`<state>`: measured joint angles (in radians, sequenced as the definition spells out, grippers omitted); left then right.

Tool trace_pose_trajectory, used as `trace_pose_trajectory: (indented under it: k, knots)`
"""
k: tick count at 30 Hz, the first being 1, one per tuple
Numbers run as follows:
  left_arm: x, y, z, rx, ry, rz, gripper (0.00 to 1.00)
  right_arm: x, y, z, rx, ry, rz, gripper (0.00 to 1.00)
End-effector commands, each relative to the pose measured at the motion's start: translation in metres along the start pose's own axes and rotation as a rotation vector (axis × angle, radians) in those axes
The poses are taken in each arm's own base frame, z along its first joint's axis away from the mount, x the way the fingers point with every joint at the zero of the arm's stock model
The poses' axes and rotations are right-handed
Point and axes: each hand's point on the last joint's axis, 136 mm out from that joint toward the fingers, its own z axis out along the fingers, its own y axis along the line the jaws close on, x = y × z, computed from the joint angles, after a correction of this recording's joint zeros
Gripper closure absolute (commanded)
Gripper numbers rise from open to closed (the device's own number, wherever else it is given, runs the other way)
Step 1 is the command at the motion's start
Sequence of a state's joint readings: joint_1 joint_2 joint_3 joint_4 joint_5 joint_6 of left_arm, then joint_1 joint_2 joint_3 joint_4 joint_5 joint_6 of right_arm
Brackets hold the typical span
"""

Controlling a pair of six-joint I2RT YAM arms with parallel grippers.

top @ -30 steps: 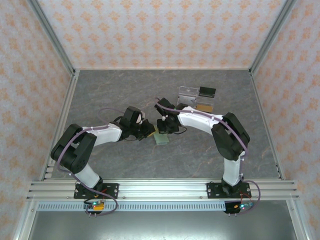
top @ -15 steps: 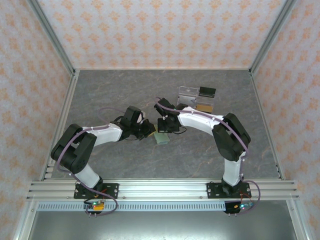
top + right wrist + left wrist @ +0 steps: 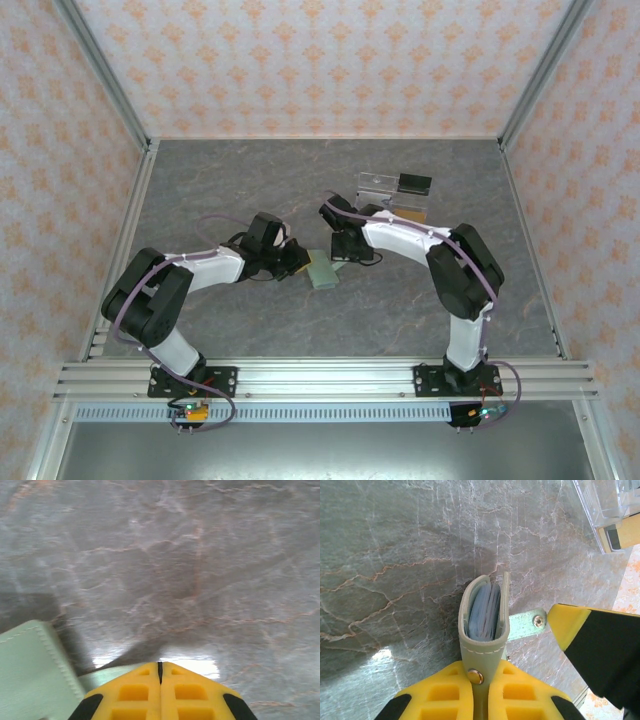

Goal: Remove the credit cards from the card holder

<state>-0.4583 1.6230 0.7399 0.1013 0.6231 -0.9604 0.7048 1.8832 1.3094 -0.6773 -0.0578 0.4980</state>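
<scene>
Counting, overhead view: two black-and-white arms; two grippers, the left gripper [image 3: 298, 262] and the right gripper [image 3: 341, 257]; one small pale sage-green folding card holder [image 3: 322, 271]; one clear acrylic stand [image 3: 378, 186] carrying one flat dark rectangular piece [image 3: 413, 184] and one yellowish piece [image 3: 405, 212].
Surface and room, overhead view: grey veined stone-look table top [image 3: 250, 180]; walls [image 3: 320, 60] on three sides papered in a pale peach floral pattern; aluminium rails [image 3: 330, 378] along the near edge, bearing both arm bases.
Card holder, overhead view: near the middle of the table top, between the two grippers; the acrylic stand lies apart from it, farther back and to the right.
Left gripper, left wrist view: yellow fingers [image 3: 435, 695] clamped on the closed end of the card holder [image 3: 482, 645], with a brass-coloured rivet showing at the grip.
Card holder, left wrist view: seen edge-on, folded into a narrow U with white stitching; blue-grey layers [image 3: 485, 612] packed inside, their number not readable; one green strap [image 3: 525, 626] with a metal snap reaches right to one yellow-and-black finger [image 3: 580, 630] of the right gripper, touching or just beside it.
Acrylic stand, left wrist view: one clear corner [image 3: 605, 500] at upper right, resting on the table top.
Right gripper, right wrist view: yellow fingers [image 3: 135, 690] clenched pad to pad; a pale green strip [image 3: 107, 674] runs up to the tips, and whether it is pinched cannot be told.
Card holder, right wrist view: one stitched green face [image 3: 30, 675] at lower left, just beside the fingers.
</scene>
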Motion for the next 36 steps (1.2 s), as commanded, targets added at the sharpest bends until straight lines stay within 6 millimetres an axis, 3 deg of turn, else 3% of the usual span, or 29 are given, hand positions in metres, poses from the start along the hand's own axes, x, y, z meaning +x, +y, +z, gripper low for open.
trace_pose_trajectory:
  k: [1, 4, 7, 10, 18, 21, 28, 30, 33, 34, 36]
  knots:
    - [-0.001, 0.005, -0.005, -0.036, -0.011, 0.008, 1.00, -0.002, -0.011, -0.015, 0.043, -0.033, -0.002, 1.00]
    - [0.000, 0.002, -0.004, -0.024, -0.002, 0.014, 1.00, -0.001, 0.014, -0.023, -0.108, -0.024, -0.025, 0.97]
    - [-0.001, 0.000, -0.004, -0.020, -0.002, 0.018, 1.00, 0.002, 0.033, -0.033, -0.225, -0.007, -0.036, 0.71]
    - [-0.002, -0.001, -0.005, -0.024, -0.002, 0.025, 1.00, 0.004, 0.039, -0.034, -0.259, 0.007, -0.044, 0.62]
    - [-0.002, 0.002, -0.004, -0.044, -0.001, 0.032, 1.00, 0.013, 0.058, -0.034, -0.362, 0.067, -0.074, 0.57]
    - [-0.002, 0.003, -0.005, -0.047, -0.003, 0.031, 1.00, 0.012, 0.054, -0.029, -0.327, 0.070, -0.068, 0.56]
    - [-0.003, 0.003, -0.005, -0.053, -0.006, 0.030, 1.00, 0.021, 0.042, -0.006, -0.236, 0.123, -0.069, 0.68]
    - [-0.004, 0.004, -0.006, -0.059, -0.010, 0.030, 0.92, 0.021, 0.041, -0.003, -0.226, 0.126, -0.070, 0.73]
    - [-0.007, 0.004, -0.011, -0.078, -0.029, 0.032, 0.56, 0.020, 0.039, -0.003, -0.215, 0.118, -0.069, 0.88]
    - [-0.010, 0.002, -0.014, -0.085, -0.041, 0.038, 0.49, 0.019, 0.038, -0.005, -0.214, 0.108, -0.070, 0.94]
    - [-0.016, 0.003, -0.024, -0.114, -0.071, 0.049, 0.40, 0.014, 0.038, -0.012, -0.223, 0.080, -0.067, 0.97]
